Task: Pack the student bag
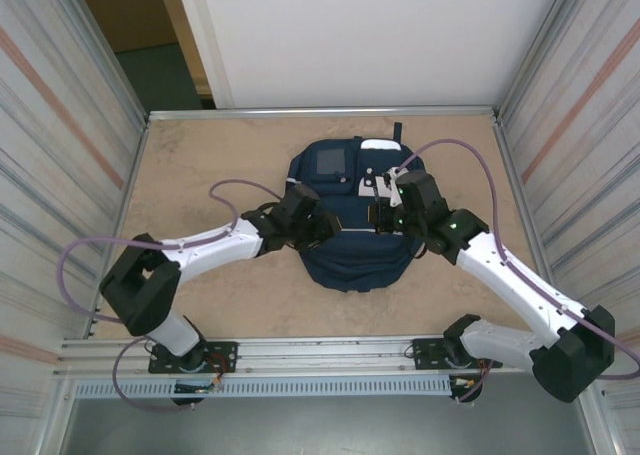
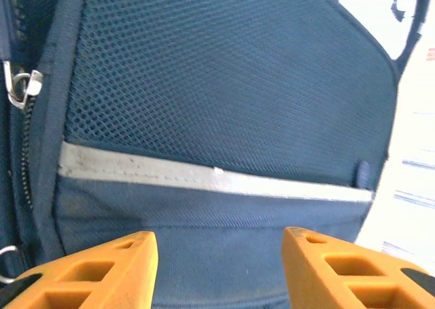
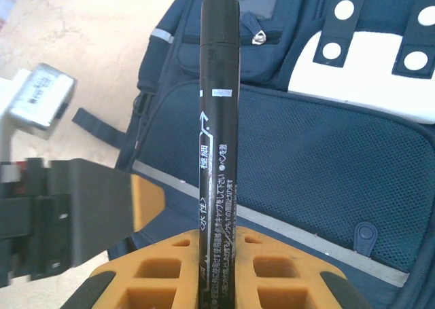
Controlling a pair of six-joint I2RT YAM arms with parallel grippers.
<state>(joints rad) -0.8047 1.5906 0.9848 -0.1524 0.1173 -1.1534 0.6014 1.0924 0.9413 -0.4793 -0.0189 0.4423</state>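
Observation:
The student bag [image 1: 350,260] lies flat in the middle of the table, navy blue with white patches near its far end. My left gripper [image 1: 322,225] hovers over the bag's left side. Seen from the left wrist, this gripper [image 2: 219,255] is open, with nothing between its orange fingers, facing the mesh pocket [image 2: 231,85] and its grey stripe [image 2: 204,176]. My right gripper [image 1: 378,215] is above the bag's right side. In the right wrist view it [image 3: 219,255] is shut on a black marker pen [image 3: 219,119] that sticks out straight over the bag [image 3: 319,153].
Corrugated walls close in the beige table [image 1: 200,175] on both sides. A metal rail [image 1: 300,350] runs along the near edge. Zip pulls [image 2: 20,85] hang at the bag's left seam. A white patch with dots [image 3: 367,58] lies beyond the mesh pocket.

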